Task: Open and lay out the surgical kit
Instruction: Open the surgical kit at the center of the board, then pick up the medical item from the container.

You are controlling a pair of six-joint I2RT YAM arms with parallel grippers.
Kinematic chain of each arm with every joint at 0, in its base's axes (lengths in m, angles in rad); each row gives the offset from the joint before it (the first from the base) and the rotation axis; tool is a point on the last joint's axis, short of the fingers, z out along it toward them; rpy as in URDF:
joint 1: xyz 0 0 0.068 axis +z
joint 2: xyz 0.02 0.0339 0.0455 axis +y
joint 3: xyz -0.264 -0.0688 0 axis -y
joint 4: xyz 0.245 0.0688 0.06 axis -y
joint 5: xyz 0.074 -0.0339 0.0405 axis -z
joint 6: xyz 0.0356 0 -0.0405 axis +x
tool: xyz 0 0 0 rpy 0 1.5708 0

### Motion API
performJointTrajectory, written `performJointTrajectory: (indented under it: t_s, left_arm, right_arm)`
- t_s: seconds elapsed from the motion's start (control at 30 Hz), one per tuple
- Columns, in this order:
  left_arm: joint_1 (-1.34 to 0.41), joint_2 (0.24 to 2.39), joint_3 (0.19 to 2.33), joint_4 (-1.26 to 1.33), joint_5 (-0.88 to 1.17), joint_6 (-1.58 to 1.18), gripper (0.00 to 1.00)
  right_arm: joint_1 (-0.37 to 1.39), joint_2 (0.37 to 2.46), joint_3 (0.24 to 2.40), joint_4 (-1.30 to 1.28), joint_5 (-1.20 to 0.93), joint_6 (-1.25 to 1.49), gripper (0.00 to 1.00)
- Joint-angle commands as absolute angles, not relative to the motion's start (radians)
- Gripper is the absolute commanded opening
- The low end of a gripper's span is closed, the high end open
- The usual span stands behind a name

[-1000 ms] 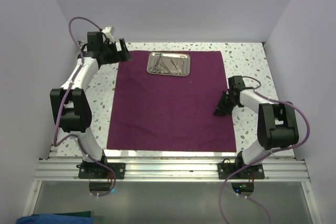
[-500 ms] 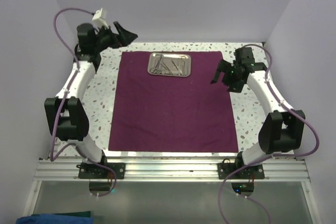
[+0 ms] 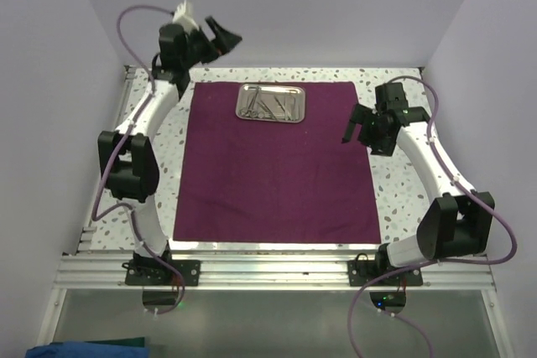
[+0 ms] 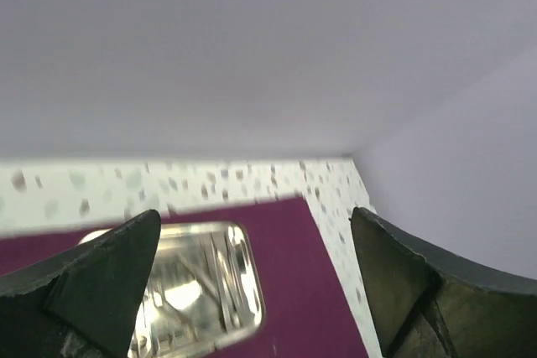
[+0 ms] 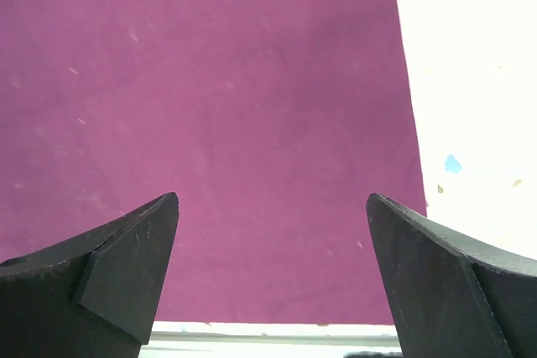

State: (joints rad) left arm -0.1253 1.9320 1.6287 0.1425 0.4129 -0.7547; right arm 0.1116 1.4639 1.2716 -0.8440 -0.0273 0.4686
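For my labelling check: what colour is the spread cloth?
Dark plum purple, plain; the cloth shows best in the right wrist view.

Lab booth, plain walls (image 3: 277, 6), aluminium rail (image 3: 277, 272)

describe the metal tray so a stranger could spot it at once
Find the large plum cloth spread over the speckled table. Near the middle of its far edge sits the small rectangular steel tray. It is the only shiny thing on the cloth, with thin silver instruments inside.

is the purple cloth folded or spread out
Spread out: the purple cloth lies flat as one open rectangle, all four edges visible, with the steel tray resting near its far edge.
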Motion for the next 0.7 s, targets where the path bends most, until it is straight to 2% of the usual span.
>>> performJointTrajectory:
  t_s: [0.0,0.07,0.17,0.27,0.37,0.43,0.47,0.67]
  left_arm:
    - [-0.142,2.083,1.934,-0.254,0.188,-0.592,1.0]
    - [-0.247,2.176,2.129,-0.412,0.004,-0.484,1.0]
    - [-0.308,2.302,2.33,-0.561,-0.073,-0.405,1.0]
    - [-0.342,2.312,2.306,-0.562,-0.115,-0.399,0.96]
    - [-0.373,2.309,2.258,-0.549,-0.138,-0.373,0.87]
    - [-0.39,2.33,2.272,-0.563,-0.137,-0.368,0.75]
    - [-0.394,2.338,2.278,-0.58,-0.149,-0.367,0.73]
    - [-0.419,2.371,2.283,-0.614,-0.163,-0.345,0.7]
  right_arm:
    - [0.112,1.407,1.218,-0.842,0.011,0.454,0.98]
    - [0.114,1.399,1.206,-0.836,0.015,0.445,0.99]
    - [0.112,1.402,1.215,-0.838,0.035,0.431,0.99]
    - [0.112,1.413,1.232,-0.842,0.035,0.42,0.98]
    - [0.113,1.413,1.23,-0.842,0.034,0.417,0.98]
    - [0.114,1.413,1.224,-0.838,0.031,0.417,0.98]
    - [0.114,1.414,1.215,-0.833,0.026,0.419,0.99]
    - [0.112,1.425,1.2,-0.824,0.02,0.417,0.98]
